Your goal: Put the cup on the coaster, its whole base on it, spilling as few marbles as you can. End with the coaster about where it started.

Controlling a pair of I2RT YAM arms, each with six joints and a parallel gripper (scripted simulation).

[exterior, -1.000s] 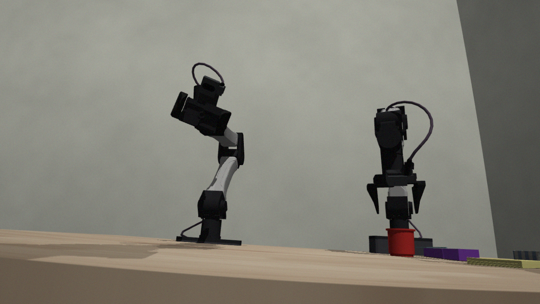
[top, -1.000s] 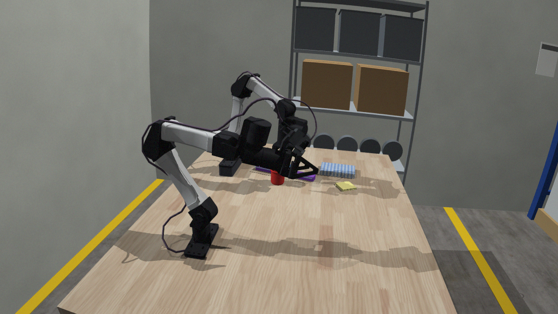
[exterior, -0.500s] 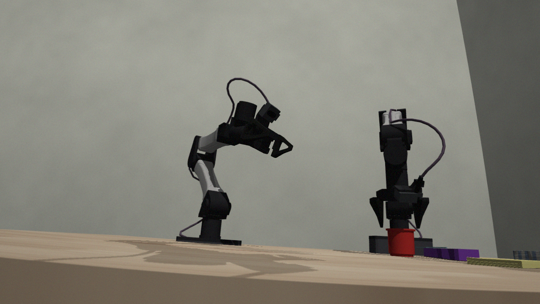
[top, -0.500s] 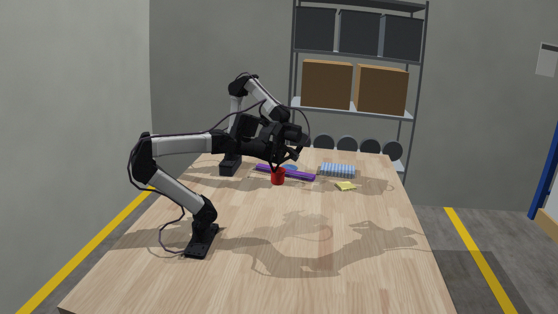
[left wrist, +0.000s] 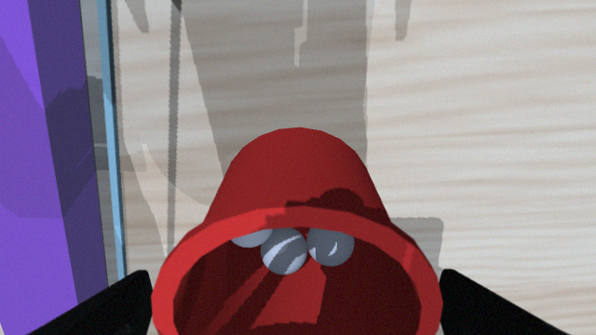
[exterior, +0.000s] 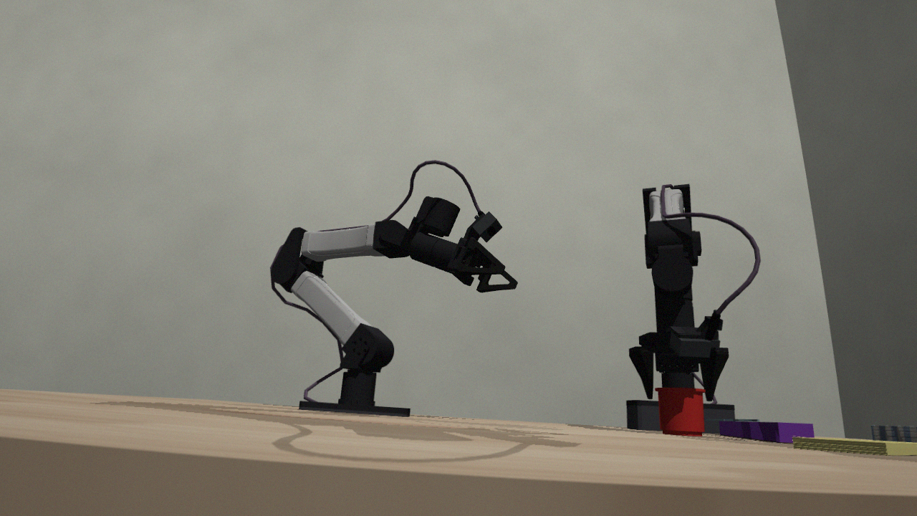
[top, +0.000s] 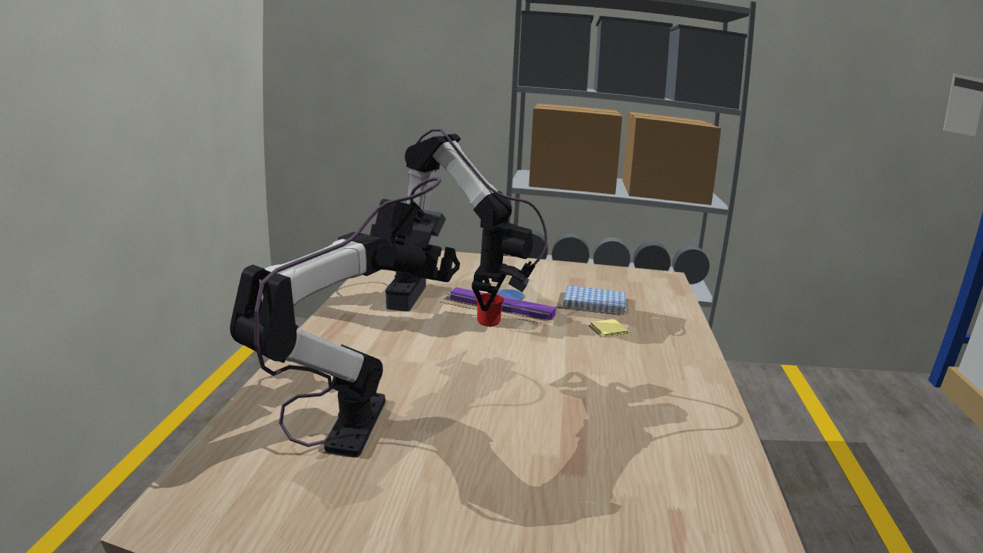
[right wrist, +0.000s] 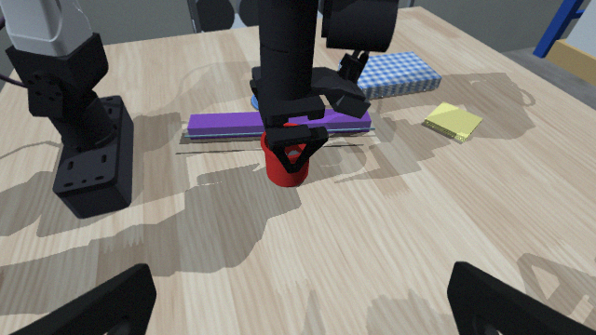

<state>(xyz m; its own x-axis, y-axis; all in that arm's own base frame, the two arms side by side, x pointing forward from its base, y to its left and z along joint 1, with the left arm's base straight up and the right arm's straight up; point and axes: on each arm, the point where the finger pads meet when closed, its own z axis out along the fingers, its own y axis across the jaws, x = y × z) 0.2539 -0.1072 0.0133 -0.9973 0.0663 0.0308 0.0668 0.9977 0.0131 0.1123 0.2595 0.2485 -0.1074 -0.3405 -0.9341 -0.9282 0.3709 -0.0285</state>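
Three marbles (left wrist: 283,251) visible in red cup (top: 488,310) (exterior: 680,411) (left wrist: 303,172) (right wrist: 284,170), upright between left gripper's (top: 486,302) (exterior: 679,394) (left wrist: 296,300) (right wrist: 292,163) spread fingers; blue coaster (top: 511,295) (right wrist: 254,101) beyond it, past purple bar (top: 536,306) (exterior: 785,431) (left wrist: 51,154) (right wrist: 223,123). Right gripper (top: 450,264) (exterior: 496,282) (right wrist: 302,284), fingers apart, hangs well away from cup.

Grey walls (top: 385,89) (exterior: 192,128). Metal shelf rack (top: 736,151) behind wooden table (top: 425,508) (exterior: 448,474) (right wrist: 223,298); dark bins (top: 555,51) above brown boxes (top: 576,150). Grey floor (top: 914,426), yellow lines (top: 835,440). Soft shadows across tabletop.
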